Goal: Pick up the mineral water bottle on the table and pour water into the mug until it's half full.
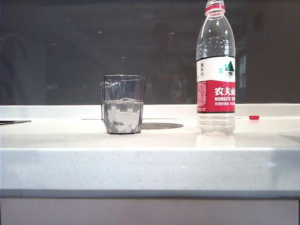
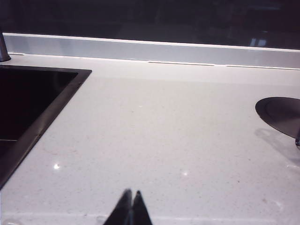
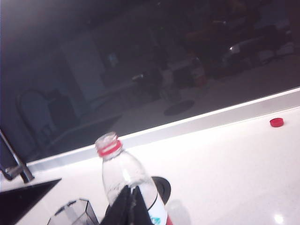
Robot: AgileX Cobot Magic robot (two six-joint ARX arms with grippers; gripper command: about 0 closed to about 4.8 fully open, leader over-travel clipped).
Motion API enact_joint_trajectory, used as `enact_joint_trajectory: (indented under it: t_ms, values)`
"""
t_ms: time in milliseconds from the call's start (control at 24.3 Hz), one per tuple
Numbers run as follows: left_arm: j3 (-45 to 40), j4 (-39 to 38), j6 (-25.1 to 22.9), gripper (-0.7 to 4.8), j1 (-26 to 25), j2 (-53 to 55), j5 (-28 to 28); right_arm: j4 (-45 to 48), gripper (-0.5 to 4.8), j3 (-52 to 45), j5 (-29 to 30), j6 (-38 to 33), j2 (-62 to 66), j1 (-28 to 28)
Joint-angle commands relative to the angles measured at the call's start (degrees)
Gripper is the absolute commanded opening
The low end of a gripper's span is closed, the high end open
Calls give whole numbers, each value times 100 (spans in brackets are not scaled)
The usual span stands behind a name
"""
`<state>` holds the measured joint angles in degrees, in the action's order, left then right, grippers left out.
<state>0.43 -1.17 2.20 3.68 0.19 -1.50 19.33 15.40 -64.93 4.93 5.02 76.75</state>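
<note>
Exterior view: mug (image 1: 123, 105) about half full, mineral water bottle (image 1: 215, 70) upright on table (image 1: 150, 154) — pour looks done. Left gripper (image 2: 131, 206) and right gripper (image 3: 131, 204) both closed, empty — next, retract.

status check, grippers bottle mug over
Left gripper shut, over bare table. Right gripper shut, empty. Bottle uncapped, upright; mug half full. Nothing blocking.

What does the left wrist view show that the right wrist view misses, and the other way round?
Only the left wrist view: the shut left claw over bare counter, away from the task items. Only the right wrist view: the uncapped bottle standing upright, the mug rim, the red cap lying by the back ledge, and the shut right claw in front of the bottle, holding nothing. Both: the table, the dark sink, the round grey disc and the dark window behind.
</note>
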Motion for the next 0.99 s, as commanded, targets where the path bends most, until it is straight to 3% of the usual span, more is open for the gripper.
enact_joint_trajectory:
  t_ms: [41, 123, 288, 370, 411, 575, 740, 986]
  values:
    - [15, 35, -11, -4, 0, 2, 42, 63, 3, -68, 87, 433, -7, -160]
    - [15, 35, -11, -4, -4, 2, 22, 109, 3, -234, 387, 433, 7, -391]
    - [15, 35, -11, -4, 0, 2, 24, 564, 3, -833, 1816, 431, 44, -1458]
    - [15, 37, -11, -4, -2, 2, 24, 841, -1, -1357, 3995, 404, 42, -2909]
    - [15, 35, -11, -4, -2, 2, 24, 835, -1, -1440, 4686, 326, 42, -3355]
    - [15, 35, -9, -4, 0, 2, 24, 743, -1, -1523, 6341, -507, 39, -4863]
    - [15, 37, -11, -4, 0, 2, 24, 616, -1, -1526, 7311, -955, 0, -6166]
    - [15, 35, -11, -4, 0, 2, 24, -192, -1, -1526, 7342, -966, -527, -6841]
